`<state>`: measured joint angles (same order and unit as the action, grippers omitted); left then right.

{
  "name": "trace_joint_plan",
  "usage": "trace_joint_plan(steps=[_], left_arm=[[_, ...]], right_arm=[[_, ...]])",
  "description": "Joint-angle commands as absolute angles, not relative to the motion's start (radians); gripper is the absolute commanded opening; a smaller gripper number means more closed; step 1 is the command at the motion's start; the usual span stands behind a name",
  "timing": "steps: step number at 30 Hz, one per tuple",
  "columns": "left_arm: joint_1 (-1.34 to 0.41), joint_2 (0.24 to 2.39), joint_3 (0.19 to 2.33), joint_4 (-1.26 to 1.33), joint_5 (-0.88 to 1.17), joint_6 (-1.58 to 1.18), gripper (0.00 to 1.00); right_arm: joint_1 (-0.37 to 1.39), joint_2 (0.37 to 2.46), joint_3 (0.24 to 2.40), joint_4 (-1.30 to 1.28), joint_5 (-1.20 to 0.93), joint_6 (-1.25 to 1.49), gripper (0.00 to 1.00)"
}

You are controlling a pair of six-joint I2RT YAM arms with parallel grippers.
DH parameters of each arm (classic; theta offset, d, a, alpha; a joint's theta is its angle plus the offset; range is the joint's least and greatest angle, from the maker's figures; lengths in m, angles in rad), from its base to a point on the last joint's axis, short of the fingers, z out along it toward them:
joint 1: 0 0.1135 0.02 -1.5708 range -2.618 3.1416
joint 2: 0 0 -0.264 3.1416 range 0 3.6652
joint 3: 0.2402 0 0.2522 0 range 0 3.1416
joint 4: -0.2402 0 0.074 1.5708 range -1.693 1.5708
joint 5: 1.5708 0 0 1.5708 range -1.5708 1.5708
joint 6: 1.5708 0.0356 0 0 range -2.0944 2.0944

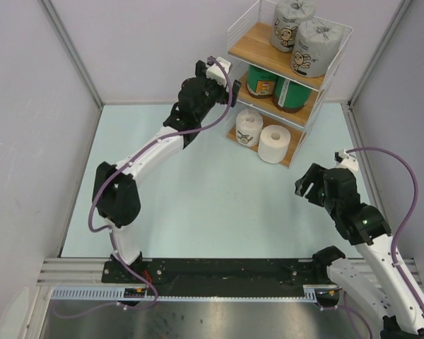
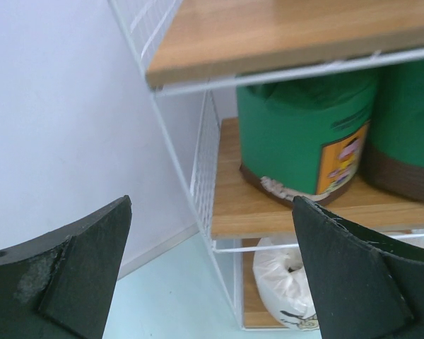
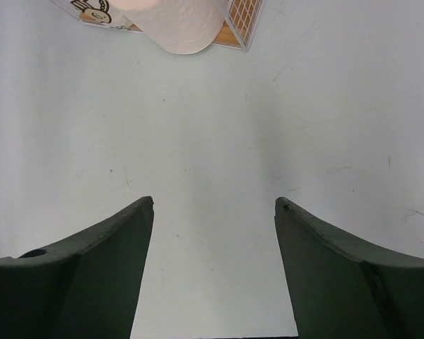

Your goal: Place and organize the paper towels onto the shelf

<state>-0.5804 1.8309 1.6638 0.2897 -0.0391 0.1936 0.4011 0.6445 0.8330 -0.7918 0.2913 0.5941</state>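
The left arm [image 1: 155, 148] rises from its base at the near edge, bends at a raised elbow and stretches far forward and to the right, so that its wrist sits beside the left side of the shelf [image 1: 258, 44]. The left fingers [image 2: 78, 268] are spread wide and hold nothing. Its wrist view shows them aimed at the shelf's front-left corner, level with the middle board.

The right arm [image 1: 367, 226] is folded short and low on the right, its forearm angled up and left. The right fingers [image 3: 92, 268] are parted and empty, hanging over the bare pale counter [image 1: 198, 191], well apart from the shelf and pointing toward its lower right corner.

All six rolls stand upright on the shelf at the far right of the counter. The two grey cartoon-print rolls [image 1: 293, 21] [image 1: 316, 48] share the top board, the two green rolls [image 1: 261, 81] [image 1: 291, 95] the middle one. The white-wrapped roll [image 1: 249, 127] stands just beside the bare white roll [image 1: 274, 143] on the bottom board.
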Motion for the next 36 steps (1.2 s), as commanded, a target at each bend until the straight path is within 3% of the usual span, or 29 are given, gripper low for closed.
trace_joint_plan(steps=[1, 12, 22, 27, 34, 36], left_arm=[[-0.532, 1.887, 1.75, 0.334, 0.018, 0.172, 0.98], [-0.473, 1.962, 1.812, 0.405, 0.139, 0.006, 0.82], [-0.453, 2.06, 1.919, 0.451, 0.21, -0.103, 0.76], [-0.449, 2.114, 1.986, 0.449, 0.232, -0.144, 0.62], [-0.445, 2.123, 2.006, 0.426, 0.253, -0.175, 0.23], [-0.445, 2.103, 1.988, 0.422, 0.256, -0.178, 0.18]], right_arm=[[0.397, 0.646, 0.85, -0.782, 0.318, 0.588, 0.74], [0.397, 0.69, 0.851, -0.765, 0.33, 0.583, 0.74], [0.397, 0.706, 0.85, -0.756, 0.327, 0.584, 0.74], [0.396, 0.7, 0.851, -0.756, 0.327, 0.583, 0.74], [0.396, 0.701, 0.85, -0.759, 0.324, 0.591, 0.74], [0.396, 0.699, 0.85, -0.752, 0.322, 0.588, 0.74]])
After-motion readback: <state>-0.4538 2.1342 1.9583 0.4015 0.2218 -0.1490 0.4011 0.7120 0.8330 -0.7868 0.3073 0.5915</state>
